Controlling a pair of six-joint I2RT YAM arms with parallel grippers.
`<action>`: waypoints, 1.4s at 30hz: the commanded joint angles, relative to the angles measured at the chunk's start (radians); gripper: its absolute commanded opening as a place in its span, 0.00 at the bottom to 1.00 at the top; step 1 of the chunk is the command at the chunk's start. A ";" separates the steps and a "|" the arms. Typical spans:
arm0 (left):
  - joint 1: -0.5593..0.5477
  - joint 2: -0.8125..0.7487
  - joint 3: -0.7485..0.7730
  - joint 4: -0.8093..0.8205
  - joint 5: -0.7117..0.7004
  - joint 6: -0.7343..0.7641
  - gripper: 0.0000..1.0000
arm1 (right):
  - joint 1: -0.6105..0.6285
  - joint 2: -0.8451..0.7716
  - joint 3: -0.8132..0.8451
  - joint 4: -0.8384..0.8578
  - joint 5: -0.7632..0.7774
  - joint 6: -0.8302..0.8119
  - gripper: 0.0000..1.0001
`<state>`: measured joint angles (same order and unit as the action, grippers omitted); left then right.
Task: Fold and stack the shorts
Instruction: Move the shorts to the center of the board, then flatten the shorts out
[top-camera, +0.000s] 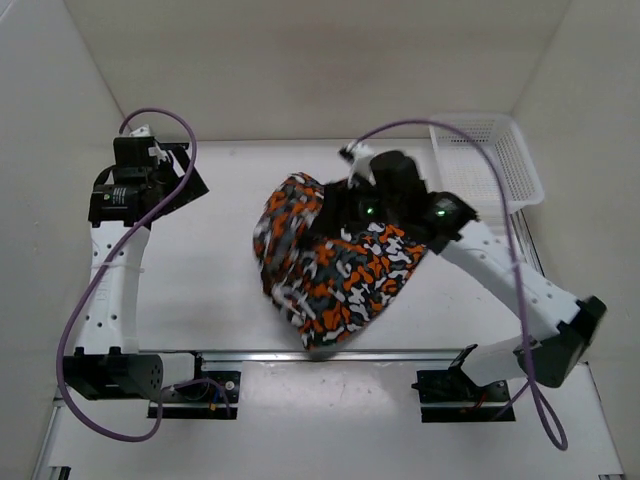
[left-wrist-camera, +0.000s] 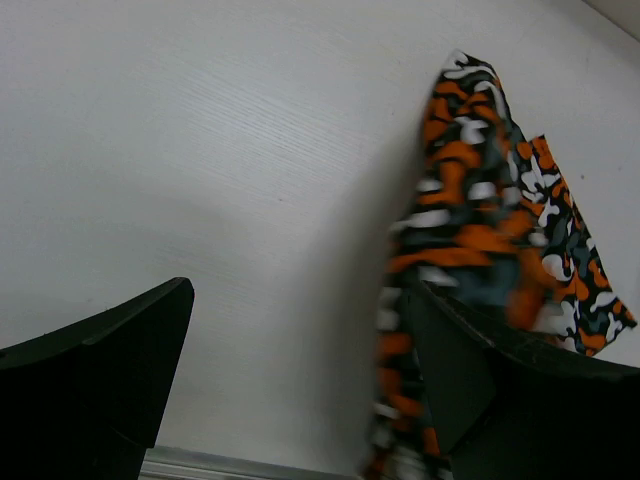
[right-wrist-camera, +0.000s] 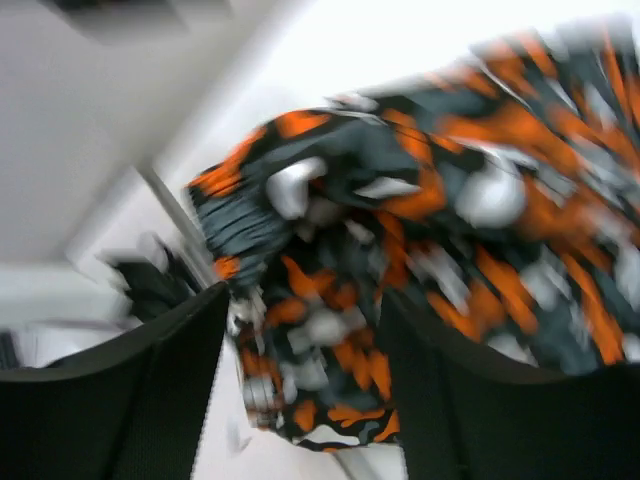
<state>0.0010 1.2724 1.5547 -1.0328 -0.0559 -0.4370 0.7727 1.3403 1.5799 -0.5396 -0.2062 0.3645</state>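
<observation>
The right pincer (right-wrist-camera: 305, 310) is opening and has let go of the shorts (top-camera: 340, 275), which are bunched over the middle of the worktop (top-camera: 200, 280). With so narrow a hold on loose cloth, the fabric could slip free or land crumpled and twisted rather than flat for folding. At the far left, the left pincer (left-wrist-camera: 297, 290) stands open and empty, well apart from the cloth and unable to steady a trailing edge. The count is one pair of shorts, two pincers and one white basket (top-camera: 490, 160) at the far right.
</observation>
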 joint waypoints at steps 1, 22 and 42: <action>0.010 -0.018 -0.019 -0.023 0.077 0.026 1.00 | 0.034 -0.031 -0.130 -0.147 0.157 0.045 0.71; -0.097 0.090 -0.740 0.189 0.205 -0.307 0.99 | -0.076 -0.044 -0.776 -0.020 0.016 0.473 0.96; -0.119 0.095 -0.501 0.100 0.120 -0.255 0.10 | -0.143 0.322 -0.442 0.061 0.128 0.279 0.01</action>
<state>-0.1028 1.4773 0.9710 -0.8913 0.0994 -0.7204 0.7128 1.6512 1.0008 -0.4473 -0.1509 0.7593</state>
